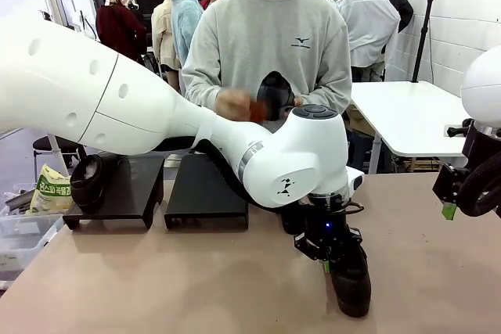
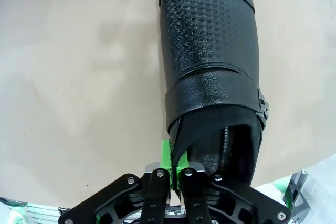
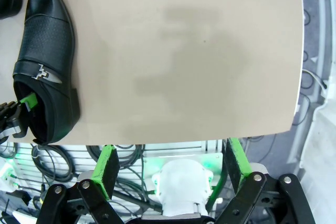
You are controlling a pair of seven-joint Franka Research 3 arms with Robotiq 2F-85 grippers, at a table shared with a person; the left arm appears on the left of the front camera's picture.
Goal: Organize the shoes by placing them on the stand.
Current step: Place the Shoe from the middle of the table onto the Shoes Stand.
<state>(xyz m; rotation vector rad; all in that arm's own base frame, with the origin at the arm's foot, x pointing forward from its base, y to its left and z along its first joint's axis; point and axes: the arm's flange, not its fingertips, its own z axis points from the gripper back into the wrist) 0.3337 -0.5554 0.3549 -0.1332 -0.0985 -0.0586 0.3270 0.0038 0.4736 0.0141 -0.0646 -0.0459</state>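
A black shoe (image 1: 350, 278) lies on the table near the front edge, toe pointing away from me; its textured upper and side buckle show in the left wrist view (image 2: 210, 72). My left gripper (image 1: 324, 254) is shut on the rim of this shoe's opening (image 2: 176, 162). The right wrist view shows the same shoe (image 3: 44, 61) with a green pad inside it. A second shoe (image 1: 88, 179) rests on the left black stand (image 1: 129, 193). The right stand (image 1: 205, 193) is bare. The person holds a third shoe (image 1: 274, 95) in one hand and a reddish-brown object in the other. My right gripper (image 3: 170, 161) hangs open by the table's near edge.
The person stands at the far side behind the stands. A snack bag (image 1: 49, 191) and a clear bin (image 1: 17, 234) sit off the table's left end. The tan tabletop (image 3: 184, 51) between the shoe and the right edge is bare. Cables hang below the table edge (image 3: 126, 156).
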